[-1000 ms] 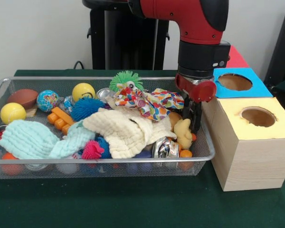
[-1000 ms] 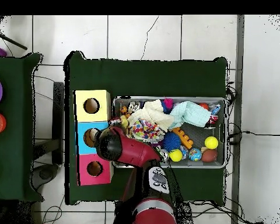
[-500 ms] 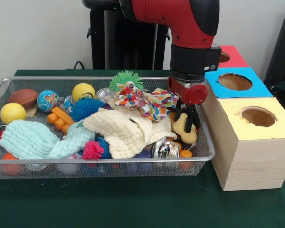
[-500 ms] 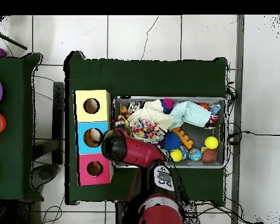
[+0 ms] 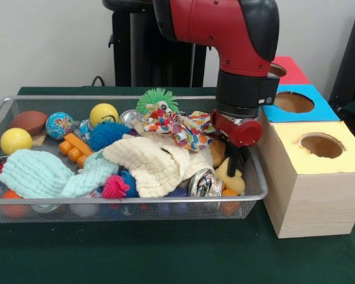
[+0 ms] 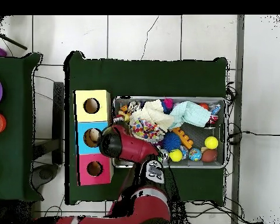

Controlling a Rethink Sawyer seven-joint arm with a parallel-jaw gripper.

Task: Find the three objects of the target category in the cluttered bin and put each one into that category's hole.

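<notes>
The silver wire-mesh bin [image 5: 106,97] is full of balls, cloths and toys; it also shows in the overhead view [image 6: 224,134]. My gripper [image 5: 235,164] is lowered into the bin's right end and is open. Its black fingers [image 5: 244,160] stand over a yellow plush toy [image 5: 232,182], beside a crushed can [image 5: 206,184]. Three boxes with holes stand to the right: yellow [image 5: 319,145], blue [image 5: 293,102] and red [image 5: 287,68]. In the overhead view the arm [image 6: 122,146] hides the gripper.
The bin holds a cream cloth [image 5: 154,163], a mint cloth [image 5: 41,174], a colourful cloth [image 5: 186,127], green [image 5: 157,97] and blue [image 5: 106,135] spiky balls, and yellow balls [image 5: 103,112]. The yellow box sits against the bin's right rim.
The gripper moved from the bin's right edge by the boxes leftward, then down onto the yellow plush toy. The toy has shifted slightly.
</notes>
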